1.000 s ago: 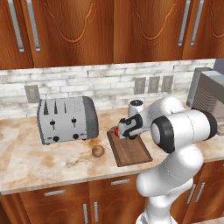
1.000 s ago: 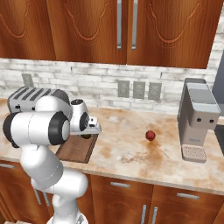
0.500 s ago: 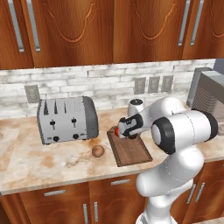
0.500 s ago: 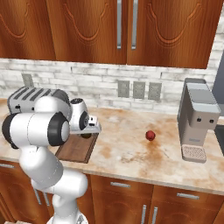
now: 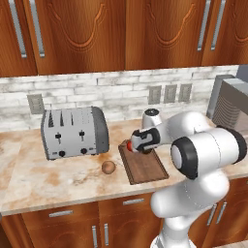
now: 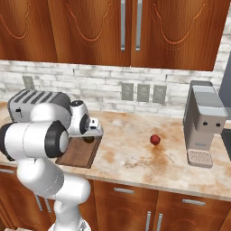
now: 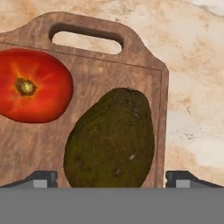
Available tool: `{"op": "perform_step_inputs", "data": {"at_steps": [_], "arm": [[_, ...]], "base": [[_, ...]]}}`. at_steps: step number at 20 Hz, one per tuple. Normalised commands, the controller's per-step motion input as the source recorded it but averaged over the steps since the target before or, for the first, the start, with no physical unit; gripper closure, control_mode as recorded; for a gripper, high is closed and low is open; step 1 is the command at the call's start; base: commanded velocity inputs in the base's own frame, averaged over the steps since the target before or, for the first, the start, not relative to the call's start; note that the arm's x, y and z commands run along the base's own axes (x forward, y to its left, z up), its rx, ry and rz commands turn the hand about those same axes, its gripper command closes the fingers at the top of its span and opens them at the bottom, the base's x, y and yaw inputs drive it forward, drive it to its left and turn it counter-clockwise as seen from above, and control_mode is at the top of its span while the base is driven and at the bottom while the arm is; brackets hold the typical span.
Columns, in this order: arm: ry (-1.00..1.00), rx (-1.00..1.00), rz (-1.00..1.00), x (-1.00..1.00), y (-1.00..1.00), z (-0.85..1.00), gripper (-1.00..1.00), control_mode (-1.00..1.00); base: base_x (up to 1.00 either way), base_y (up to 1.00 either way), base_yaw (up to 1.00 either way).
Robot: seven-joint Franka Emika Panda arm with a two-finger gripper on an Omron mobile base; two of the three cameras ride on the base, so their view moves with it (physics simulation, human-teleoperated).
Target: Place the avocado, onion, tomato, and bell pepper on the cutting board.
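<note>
The dark olive avocado (image 7: 109, 140) lies on the dark brown cutting board (image 7: 144, 70), beside the red tomato (image 7: 33, 85) near the handle loop. My gripper (image 7: 112, 178) hangs just above the avocado, open, with a fingertip (image 7: 41, 178) out on each side and clear of the skin. From the base, the gripper (image 5: 138, 145) is over the board's (image 5: 145, 169) far end, next to the tomato (image 5: 129, 145). The tan onion (image 5: 108, 167) rests on the counter left of the board. A small red ball (image 6: 154, 139) sits on the counter to the right; I cannot tell whether it is the bell pepper.
A silver toaster (image 5: 75, 131) stands left of the board against the brick wall. A grey coffee machine (image 6: 205, 122) stands at the right. The counter's front edge runs just below the board (image 6: 79, 155). Wooden cabinets hang overhead.
</note>
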Motion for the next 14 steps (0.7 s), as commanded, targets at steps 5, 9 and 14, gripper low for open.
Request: {"op": "perform_step_inputs", "data": {"at_steps": [5,9,14], "arm": [[-0.01,0.0,0.0,-0.08,0.0,0.54,-1.0,-1.0],[0.0,0.0,0.0,-0.18,-0.03,0.46,-1.0,-1.0],[0.0,0.0,0.0,-0.19,-0.15,0.37,-1.0,-1.0]], "base": [[0.0,0.0,0.0],[0.0,0.0,0.0],[0.0,0.0,0.0]]}}
